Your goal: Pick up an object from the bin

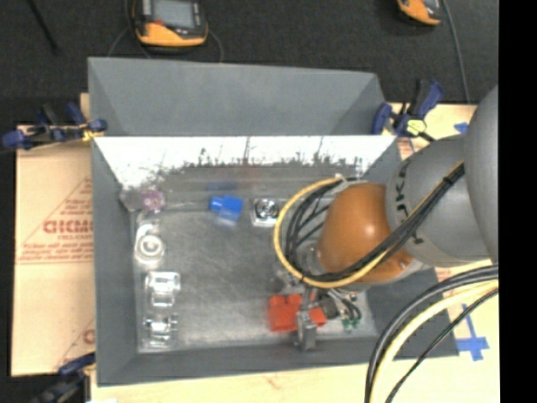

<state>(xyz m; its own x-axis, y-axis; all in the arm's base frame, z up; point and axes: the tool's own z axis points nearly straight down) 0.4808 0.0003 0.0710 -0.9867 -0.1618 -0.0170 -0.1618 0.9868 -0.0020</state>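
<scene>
Along the left wall of the grey metal bin [113, 250] lie four pale things in a row. A pinkish translucent piece [152, 198] sits in the far-left corner, and a clear round piece [149, 246] is just in front of it. Two clear plastic pieces [160, 307] follow one after the other toward the near-left corner.

Near the far wall, about mid-bin, lies a small blue block [225, 208], with a small silvery piece [266, 211] just to its right. The floor between these and the near wall is bare.

Right of the middle, close to the near wall, lies a red block [283, 311]. The claw [306, 330] is down at the block's right edge. I cannot tell whether the claw is apart, together or gripping the block. Above the claw are looped cables [289, 225], the orange cover [361, 233] and the grey arm [445, 208].
</scene>
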